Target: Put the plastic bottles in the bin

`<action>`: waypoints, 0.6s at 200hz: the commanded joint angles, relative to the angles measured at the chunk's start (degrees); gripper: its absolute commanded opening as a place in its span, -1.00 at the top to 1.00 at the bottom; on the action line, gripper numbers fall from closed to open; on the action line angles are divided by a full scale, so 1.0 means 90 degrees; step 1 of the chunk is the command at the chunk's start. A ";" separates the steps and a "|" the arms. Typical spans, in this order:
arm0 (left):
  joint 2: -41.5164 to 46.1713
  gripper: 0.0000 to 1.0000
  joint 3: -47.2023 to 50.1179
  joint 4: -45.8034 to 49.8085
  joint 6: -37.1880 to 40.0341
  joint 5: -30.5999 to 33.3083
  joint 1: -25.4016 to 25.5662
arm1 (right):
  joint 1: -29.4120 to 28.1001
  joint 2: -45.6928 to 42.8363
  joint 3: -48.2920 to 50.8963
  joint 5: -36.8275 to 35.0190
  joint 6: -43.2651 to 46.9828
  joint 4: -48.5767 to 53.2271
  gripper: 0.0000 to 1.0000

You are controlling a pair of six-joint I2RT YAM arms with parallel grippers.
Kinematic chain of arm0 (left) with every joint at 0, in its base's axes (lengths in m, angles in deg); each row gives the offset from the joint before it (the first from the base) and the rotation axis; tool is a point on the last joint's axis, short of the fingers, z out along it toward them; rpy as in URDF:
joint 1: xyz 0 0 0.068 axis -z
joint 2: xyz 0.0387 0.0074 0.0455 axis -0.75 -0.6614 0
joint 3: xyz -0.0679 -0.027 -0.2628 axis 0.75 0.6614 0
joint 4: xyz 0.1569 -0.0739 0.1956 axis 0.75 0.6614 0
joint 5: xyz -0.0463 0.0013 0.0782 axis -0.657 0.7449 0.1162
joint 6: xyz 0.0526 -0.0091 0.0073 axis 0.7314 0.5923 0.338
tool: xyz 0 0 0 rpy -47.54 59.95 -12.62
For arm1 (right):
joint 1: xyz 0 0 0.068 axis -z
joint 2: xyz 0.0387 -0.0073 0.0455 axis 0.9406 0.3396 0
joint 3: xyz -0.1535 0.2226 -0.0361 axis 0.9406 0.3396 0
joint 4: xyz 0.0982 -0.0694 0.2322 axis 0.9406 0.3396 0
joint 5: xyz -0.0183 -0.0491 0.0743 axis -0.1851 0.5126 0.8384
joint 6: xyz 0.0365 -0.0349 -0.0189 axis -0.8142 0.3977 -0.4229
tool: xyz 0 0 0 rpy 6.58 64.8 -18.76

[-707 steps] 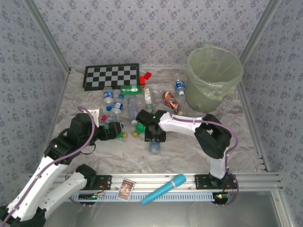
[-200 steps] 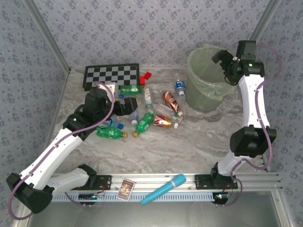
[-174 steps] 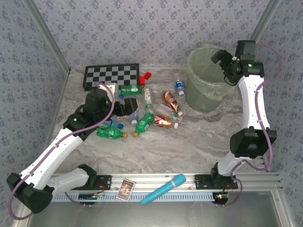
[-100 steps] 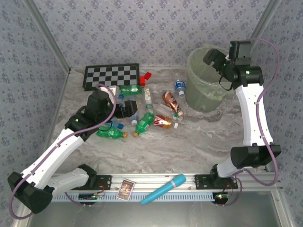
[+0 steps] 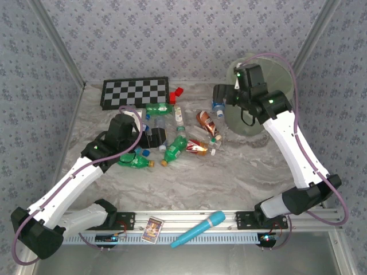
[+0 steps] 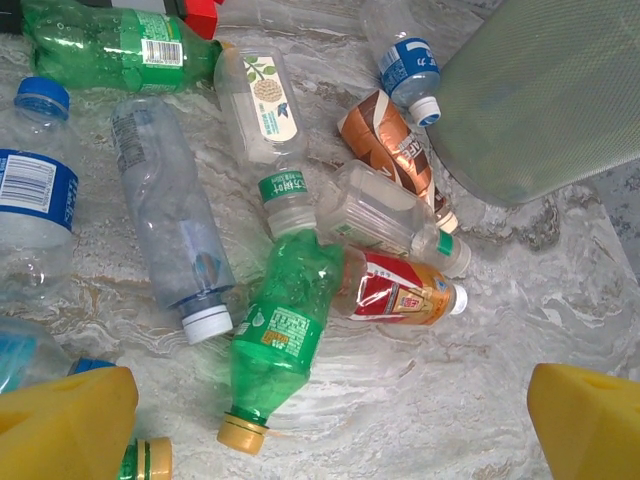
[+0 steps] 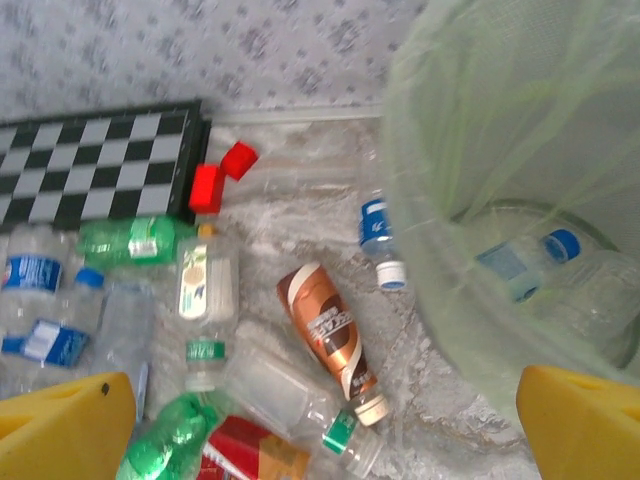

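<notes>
Several plastic bottles lie in a loose heap mid-table. My left gripper [image 5: 153,137] hangs open well above them, its yellow fingers [image 6: 65,425] straddling bare table below a green bottle with a yellow cap [image 6: 280,335] and a red-orange bottle [image 6: 400,290]. The right gripper [image 5: 219,94] hovers open beside the bin's left rim, above a brown bottle [image 7: 325,325] and a blue-labelled bottle [image 7: 377,228]. Inside the bin [image 7: 500,150] a clear bottle with a blue cap [image 7: 530,265] rests on the bottom. The right arm partly hides the bin [image 5: 252,123] from above.
A checkerboard [image 5: 135,91] and red blocks [image 5: 175,94] sit at the back left. A turquoise microphone-shaped object [image 5: 199,228] and a small card [image 5: 152,228] lie on the front rail. Patterned walls close in the table on three sides.
My right arm has risen from among the bottles and swung over the bin, then back to its left side, above the bottles. The left gripper has shifted slightly toward the heap. It stayed open, and the right one has opened wider.
</notes>
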State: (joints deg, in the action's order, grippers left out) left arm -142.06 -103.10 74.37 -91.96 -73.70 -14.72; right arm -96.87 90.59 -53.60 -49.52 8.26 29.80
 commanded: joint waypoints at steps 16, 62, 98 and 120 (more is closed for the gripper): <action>0.0294 -1.00 0.0052 0.0045 -0.0102 -0.0040 0.0041 | -0.0903 0.0308 0.0264 -0.0551 0.1289 0.0044 -0.99; 0.0545 -1.00 0.0138 0.0188 -0.0176 0.0046 0.0045 | -0.1760 0.1233 0.0355 -0.1474 0.2254 0.0408 -0.99; 0.0821 -0.99 0.0237 0.0361 -0.0176 0.0201 0.0039 | -0.1832 0.2047 0.0324 -0.0715 0.2366 0.0929 -0.96; 0.0919 -0.99 0.0257 0.0418 -0.0176 0.0260 0.0040 | -0.1895 0.2469 0.0373 -0.0429 0.2440 0.1085 -0.85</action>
State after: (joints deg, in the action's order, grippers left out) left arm -135.28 -100.85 76.58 -92.97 -72.80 -14.70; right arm -113.22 109.81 -50.74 -56.67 27.73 35.04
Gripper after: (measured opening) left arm 0.997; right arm 0.947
